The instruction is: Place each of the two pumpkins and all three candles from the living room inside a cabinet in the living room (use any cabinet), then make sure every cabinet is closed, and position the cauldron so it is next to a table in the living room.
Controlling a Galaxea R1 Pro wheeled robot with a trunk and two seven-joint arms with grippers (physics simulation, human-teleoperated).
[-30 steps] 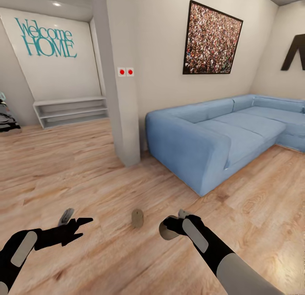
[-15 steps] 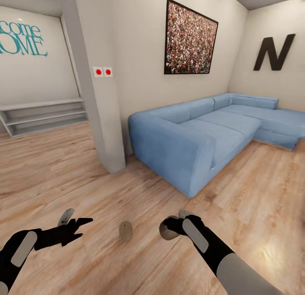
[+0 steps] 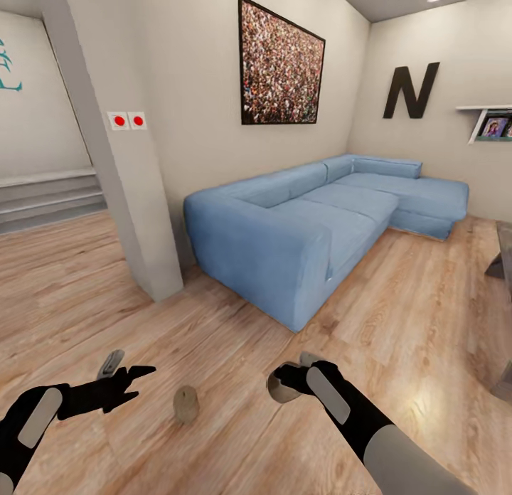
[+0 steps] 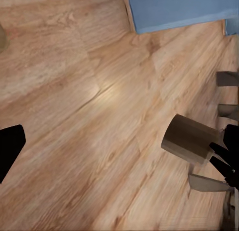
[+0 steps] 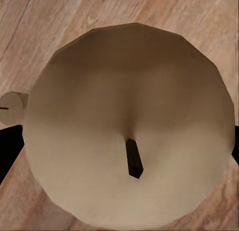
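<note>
Camera swung right — candle [image 3: 283, 390] pinched in right claw [image 3: 284, 382], left claw [image 3: 131, 378] spread, second candle [image 3: 186, 404] on floor [image 3: 398, 317] between.

tan candle [image 3: 186, 404] upright on floor | second candle [image 5: 127, 126] held, wick showing

You see a light blue sofa [image 3: 320, 217] on a warm tan wood-grain floor [image 3: 398, 324] streaked with darker lines. The walls are off-white; you see a black-framed picture [image 3: 281, 65] speckled in red, white and dark dots, a black letter N [image 3: 410, 91], and two white plates with red dots [image 3: 126, 120]. Teal lettering [image 3: 8, 72] shows at the far left. Your right hand [image 3: 293, 381] is black on a grey forearm, around a dull tan candle [image 5: 129, 126] with a dark wick. A second candle [image 3: 186, 404] on the floor is the same olive-tan. Your left hand [image 3: 124, 381] is black with black fingertips.
</note>
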